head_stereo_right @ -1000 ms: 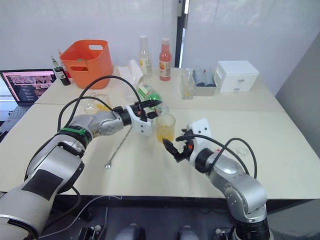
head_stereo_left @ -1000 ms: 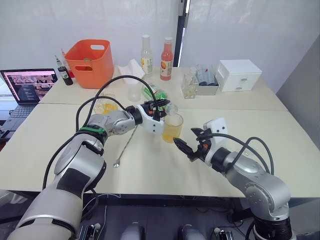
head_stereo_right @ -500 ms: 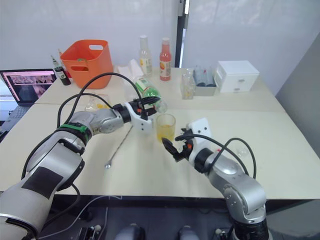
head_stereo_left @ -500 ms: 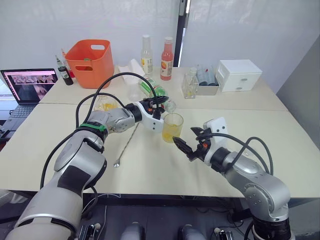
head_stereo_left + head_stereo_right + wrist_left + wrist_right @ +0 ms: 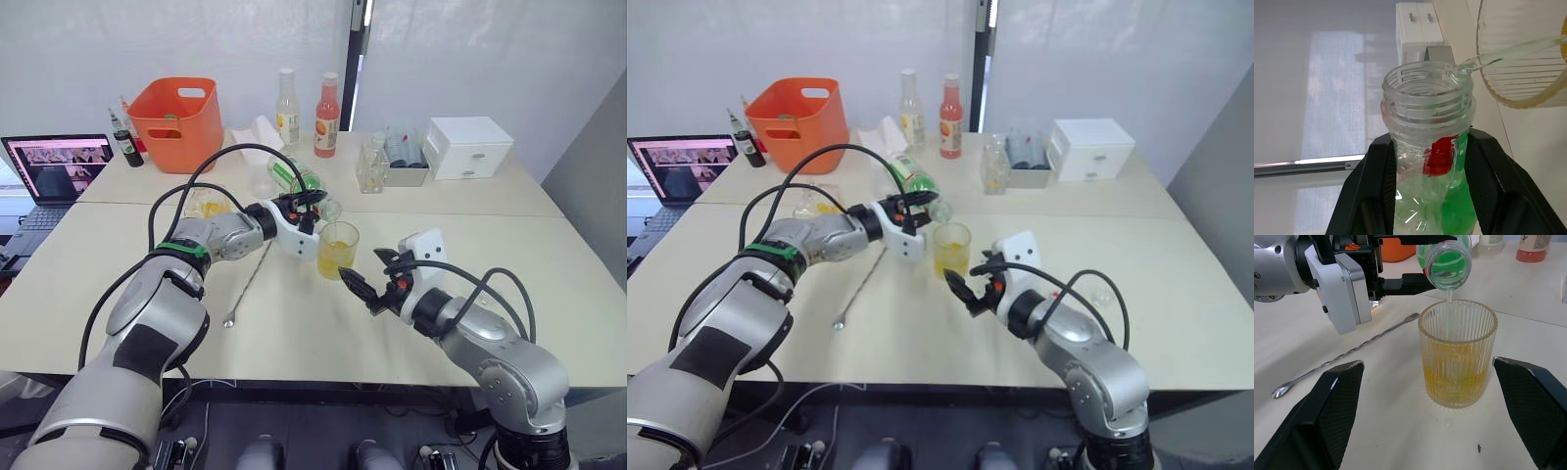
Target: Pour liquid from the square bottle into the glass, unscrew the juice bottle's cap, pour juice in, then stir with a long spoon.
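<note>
My left gripper [image 5: 302, 206] is shut on the juice bottle [image 5: 297, 180], a clear, uncapped bottle with a green label. It is tipped with its mouth [image 5: 1445, 259] just over the glass. A thin clear stream [image 5: 1508, 51] runs from the mouth into the ribbed glass [image 5: 338, 250], which holds yellow liquid in its lower half. The long spoon [image 5: 247, 284] lies on the table left of the glass, under my left forearm. My right gripper [image 5: 361, 292] rests open just right of the glass and nearer me, its fingers apart and empty. Which bottle is the square one I cannot tell.
At the back stand an orange basket [image 5: 176, 122], a clear bottle [image 5: 286, 106], a bottle of red liquid [image 5: 326, 116], a small glass bottle [image 5: 370, 166] and a white drawer box [image 5: 470, 147]. A squat clear container with yellow contents [image 5: 208, 204] sits behind my left arm. A laptop [image 5: 57, 166] sits at far left.
The left gripper has shifted the bottle a little on the level and kept it tipped over the glass, where the stream is falling. The right gripper has stayed where it was.
</note>
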